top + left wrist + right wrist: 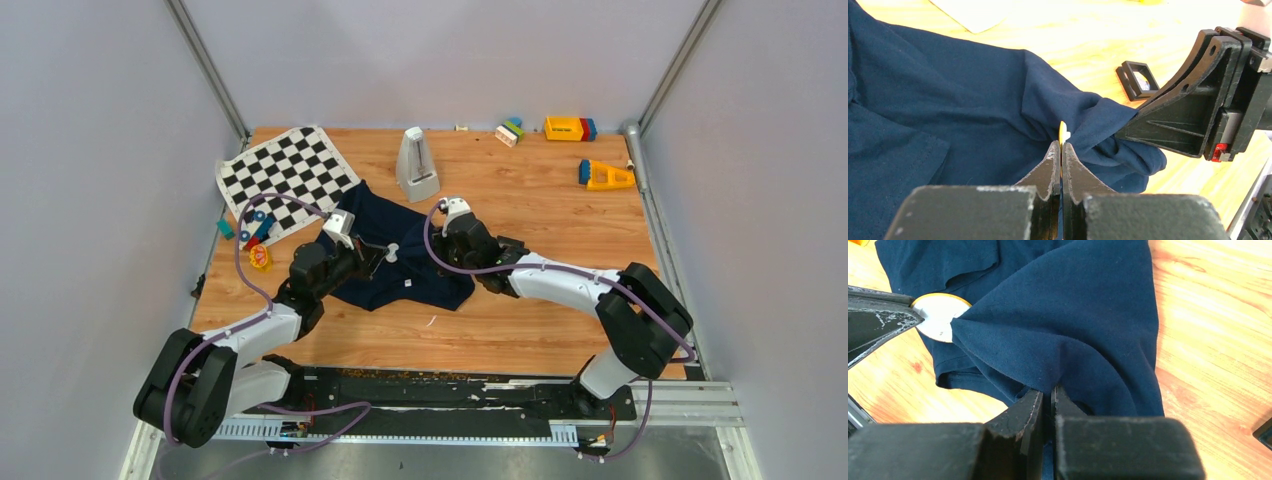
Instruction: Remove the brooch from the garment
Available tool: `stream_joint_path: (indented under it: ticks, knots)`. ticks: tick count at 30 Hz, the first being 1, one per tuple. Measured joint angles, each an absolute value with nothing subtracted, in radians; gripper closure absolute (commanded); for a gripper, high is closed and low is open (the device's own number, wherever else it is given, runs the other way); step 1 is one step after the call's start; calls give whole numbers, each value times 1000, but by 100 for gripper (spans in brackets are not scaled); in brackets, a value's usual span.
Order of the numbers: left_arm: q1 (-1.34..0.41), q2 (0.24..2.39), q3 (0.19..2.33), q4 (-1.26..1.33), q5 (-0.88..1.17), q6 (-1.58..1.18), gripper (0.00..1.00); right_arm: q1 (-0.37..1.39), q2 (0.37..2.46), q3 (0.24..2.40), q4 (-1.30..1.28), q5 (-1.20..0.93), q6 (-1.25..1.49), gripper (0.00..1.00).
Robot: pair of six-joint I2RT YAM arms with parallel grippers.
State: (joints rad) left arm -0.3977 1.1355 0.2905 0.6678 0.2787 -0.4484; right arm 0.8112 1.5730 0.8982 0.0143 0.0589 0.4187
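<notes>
Navy garment [388, 215] lies crumpled mid-worktop [540, 330], one fold lifted between both arms. Left end effector [1061, 149] is clamped on the brooch [937, 320], a pale disc partly overlapped by cloth. Right end effector [1047, 394] is closed, pinching the garment near it.

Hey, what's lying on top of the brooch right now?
A fold of the garment covers one edge of the brooch; the left gripper pinches the opposite edge. Its face shows; its fastening is hidden.
</notes>
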Motion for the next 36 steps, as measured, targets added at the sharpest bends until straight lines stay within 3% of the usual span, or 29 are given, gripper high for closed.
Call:
stream_joint_path:
  ticks: [3,9,14,18,20,26,30,36]
  knots:
    - [-398,1137,290,684,289,-452,100,811,1575,904,10,59,430,66]
    - [-398,1192,290,767,360,-471,100,810,1543,863,52,6,438,30]
    - [-398,1271,278,900,428,-512,100,804,1461,778,118,-41,448,25]
    - [-400,1299,255,1005,465,-537,100,780,1459,773,154,-105,474,29]
    - [-408,1314,255,1042,482,-544,100,772,1468,774,165,-133,482,38]
    - [-450,1374,255,1124,526,-553,99,767,1488,774,180,-197,487,82]
    - [-455,1377,257,1125,524,-544,65,767,1488,774,177,-197,479,100]
    - [-457,1279,307,891,485,-474,51,768,1488,788,152,-187,442,100]
